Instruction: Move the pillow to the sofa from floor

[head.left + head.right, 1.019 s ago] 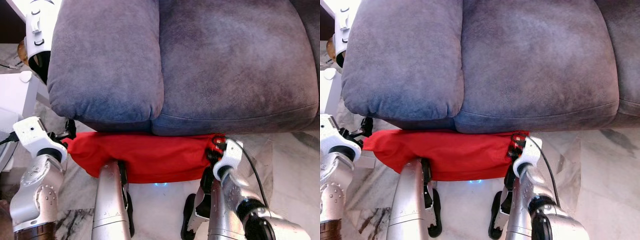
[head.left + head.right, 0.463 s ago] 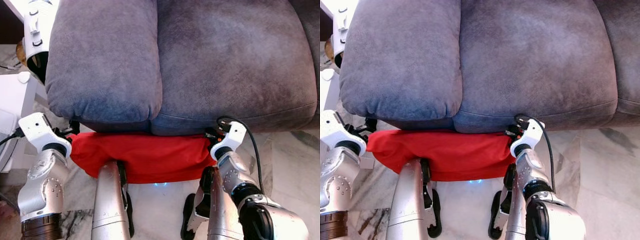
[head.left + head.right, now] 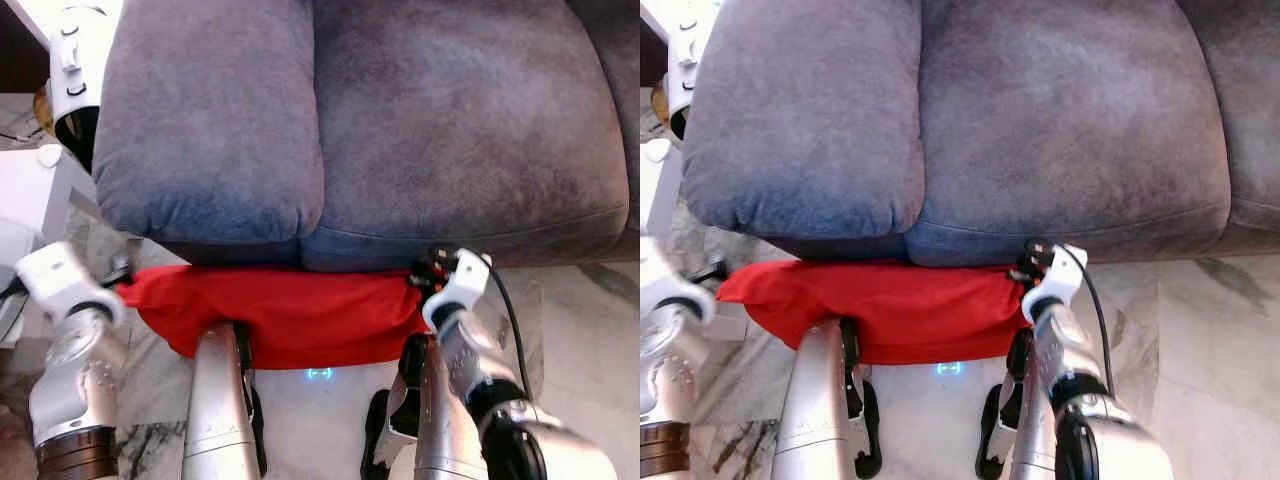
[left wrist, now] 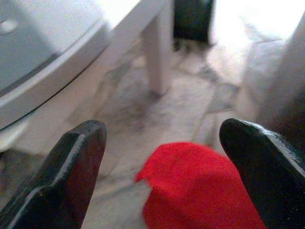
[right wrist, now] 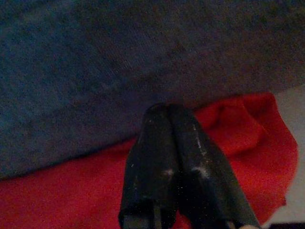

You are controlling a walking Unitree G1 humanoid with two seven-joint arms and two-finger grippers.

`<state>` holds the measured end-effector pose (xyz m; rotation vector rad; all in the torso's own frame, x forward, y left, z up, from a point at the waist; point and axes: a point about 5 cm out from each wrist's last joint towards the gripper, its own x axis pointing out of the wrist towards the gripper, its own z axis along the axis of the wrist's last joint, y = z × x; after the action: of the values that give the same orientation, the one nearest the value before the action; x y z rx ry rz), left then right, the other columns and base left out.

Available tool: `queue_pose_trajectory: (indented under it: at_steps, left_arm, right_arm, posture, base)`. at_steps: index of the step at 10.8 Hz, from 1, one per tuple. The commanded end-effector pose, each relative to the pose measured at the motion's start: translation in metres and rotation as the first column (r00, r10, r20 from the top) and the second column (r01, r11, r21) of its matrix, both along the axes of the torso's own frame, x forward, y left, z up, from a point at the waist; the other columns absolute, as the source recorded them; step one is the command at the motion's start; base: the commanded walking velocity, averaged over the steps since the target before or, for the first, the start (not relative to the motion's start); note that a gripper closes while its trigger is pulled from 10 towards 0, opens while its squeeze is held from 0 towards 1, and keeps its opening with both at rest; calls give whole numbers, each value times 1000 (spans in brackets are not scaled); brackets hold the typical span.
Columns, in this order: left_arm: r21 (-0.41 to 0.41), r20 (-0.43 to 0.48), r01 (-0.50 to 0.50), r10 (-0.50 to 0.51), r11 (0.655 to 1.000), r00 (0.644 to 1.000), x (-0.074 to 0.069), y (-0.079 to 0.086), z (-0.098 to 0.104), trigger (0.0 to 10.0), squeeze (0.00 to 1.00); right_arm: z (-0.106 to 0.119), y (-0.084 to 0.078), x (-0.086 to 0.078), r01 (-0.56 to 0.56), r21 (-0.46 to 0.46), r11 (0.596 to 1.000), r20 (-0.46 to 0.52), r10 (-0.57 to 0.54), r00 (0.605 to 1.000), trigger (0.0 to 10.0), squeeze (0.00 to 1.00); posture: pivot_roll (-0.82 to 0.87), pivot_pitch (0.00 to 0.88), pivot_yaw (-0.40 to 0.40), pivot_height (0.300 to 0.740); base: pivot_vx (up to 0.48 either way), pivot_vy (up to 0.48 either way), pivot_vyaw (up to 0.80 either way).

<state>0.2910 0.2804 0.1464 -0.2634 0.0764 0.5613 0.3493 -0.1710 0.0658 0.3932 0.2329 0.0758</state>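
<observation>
The pillow (image 3: 285, 315), a red one, is lying on the marble floor (image 3: 580, 320), tucked against the front edge of the grey sofa (image 3: 400, 130) and partly under its seat overhang. I am bending both arms in toward it from either end. My left gripper (image 4: 162, 157) is hanging just off the pillow's left corner with its fingers (image 4: 71, 167) spread wide apart and nothing between them, the red corner showing in the gap. My right gripper (image 5: 167, 112) is reaching in at the pillow's right end, wrist raised near the sofa's front edge, its two fingers (image 5: 188, 157) pressed together above the red cloth; I cannot tell whether any cloth is pinched between them. A white table leg (image 4: 157, 52) is standing beyond the pillow's left corner.
</observation>
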Motion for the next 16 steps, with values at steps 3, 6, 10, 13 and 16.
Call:
queue_pose_trajectory:
  at_steps: [3,6,10,13,16]
  left_arm:
    - [-201,-93,-109,91,973,991,-4,11,-35,10000,1000]
    - [-294,-99,-186,164,938,981,7,17,-47,10000,0]
    - [-399,-89,-252,237,881,968,13,17,-62,10000,0]
    - [-424,-48,-244,248,872,968,17,12,-68,10000,0]
    - [-417,-103,-347,336,840,936,12,18,-75,10000,0]
  right_arm:
    - [-14,-20,-15,23,-21,1000,-42,-24,999,10000,1000]
    - [-17,-27,-22,30,-47,998,-47,-32,998,10000,0]
    - [-15,-36,-34,17,-58,998,-34,-19,999,10000,0]
    - [-10,-43,-44,7,-67,998,-30,-9,999,10000,0]
    - [-6,-46,-50,-6,-74,997,-39,3,999,10000,0]
  posture:
    - [227,449,-33,524]
    - [192,465,-50,524]
    - [121,492,-87,524]
    - [79,506,-113,524]
    - [74,518,-125,524]
  base:
    - [0,0,0]
    - [0,0,0]
    - [0,0,0]
    - [0,0,0]
    - [0,0,0]
